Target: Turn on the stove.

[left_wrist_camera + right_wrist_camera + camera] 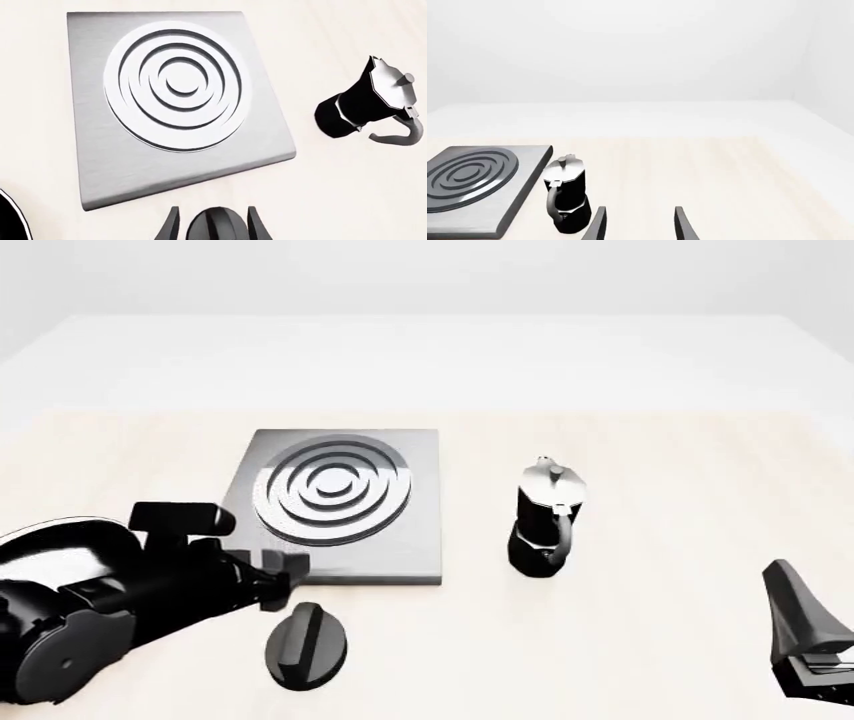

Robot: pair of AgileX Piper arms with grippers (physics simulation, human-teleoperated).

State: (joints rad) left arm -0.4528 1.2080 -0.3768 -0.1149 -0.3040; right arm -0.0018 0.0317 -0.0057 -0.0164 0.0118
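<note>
The stove (340, 502) is a flat grey slab with a ringed burner, lying left of the table's middle; it fills the left wrist view (180, 95) and shows in the right wrist view (474, 180). Its black ridged knob (307, 644) lies apart on the table, just in front of the slab. My left gripper (283, 580) is open, raised above the table, short of the knob. In the left wrist view the knob (217, 226) shows between the spread fingers (170, 227) of my left gripper (213, 230). My right gripper (807, 640) is open and empty at the front right (640, 227).
A black-and-silver moka pot (545, 520) stands upright to the right of the stove (370, 100) (567, 197). A black curved rim (8, 217), apparently the frying pan, shows at the edge of the left wrist view, mostly hidden by my left arm (94, 610) in front.
</note>
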